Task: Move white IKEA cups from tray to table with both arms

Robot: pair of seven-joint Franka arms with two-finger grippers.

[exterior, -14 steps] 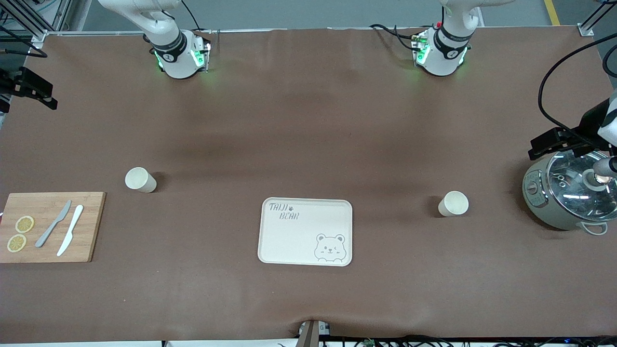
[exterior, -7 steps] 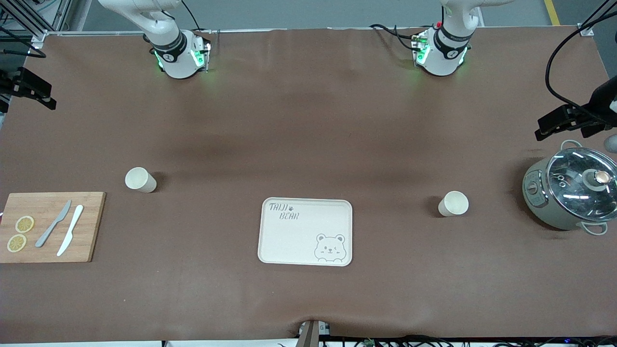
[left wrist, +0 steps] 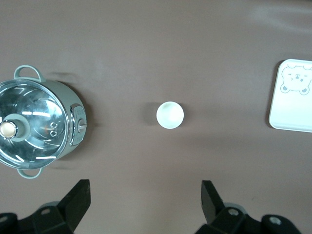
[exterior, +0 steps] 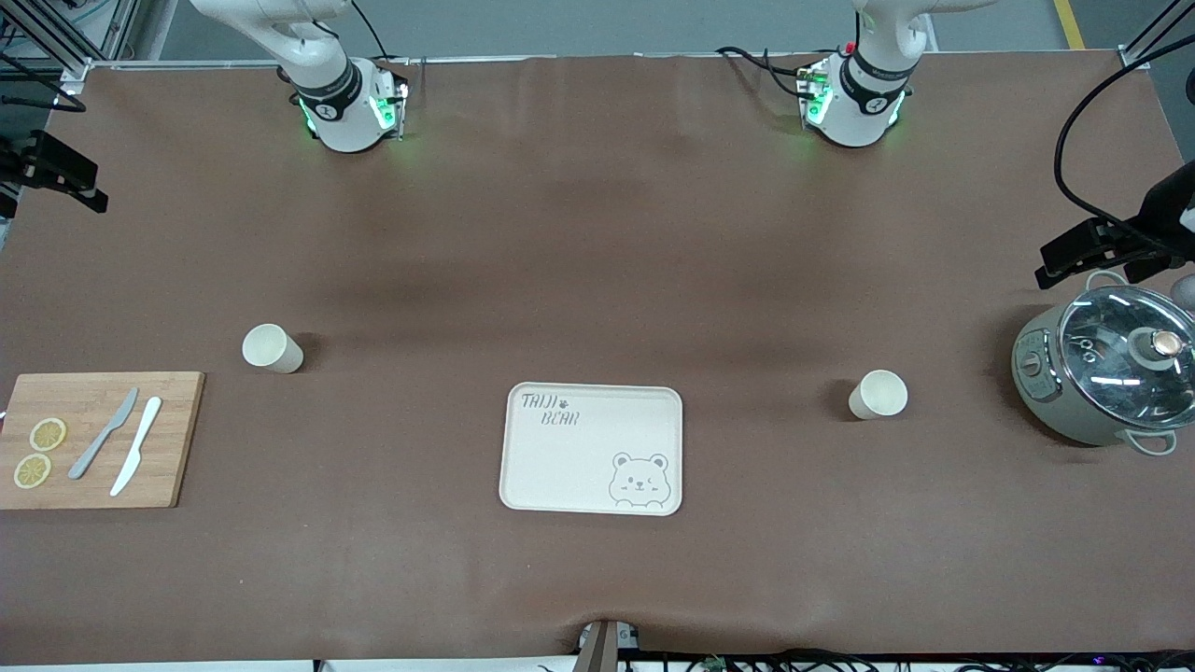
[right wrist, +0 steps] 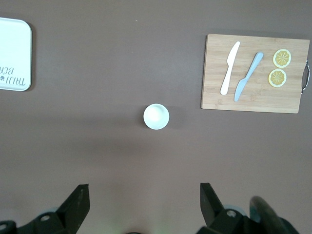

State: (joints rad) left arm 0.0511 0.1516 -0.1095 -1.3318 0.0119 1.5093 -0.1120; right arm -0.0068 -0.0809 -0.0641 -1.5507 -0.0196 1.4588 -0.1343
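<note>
Two cream-white cups stand upright on the brown table, one on each side of the bear-print tray (exterior: 592,448). One cup (exterior: 272,348) is toward the right arm's end and shows in the right wrist view (right wrist: 156,116). The other cup (exterior: 878,394) is toward the left arm's end and shows in the left wrist view (left wrist: 170,115). My left gripper (left wrist: 145,187) is open and empty, high over the table beside that cup; its black hand (exterior: 1102,245) shows over the pot. My right gripper (right wrist: 145,191) is open and empty, high up; its hand (exterior: 51,173) is at the table's end.
A grey pot with a glass lid (exterior: 1106,373) stands at the left arm's end, also in the left wrist view (left wrist: 39,129). A wooden cutting board (exterior: 93,439) with two knives and lemon slices lies at the right arm's end, also in the right wrist view (right wrist: 253,73).
My left arm's hand has drawn back off the pot lid toward the robots' side, then settled. My right arm's hand has barely moved. The cups have not moved.
</note>
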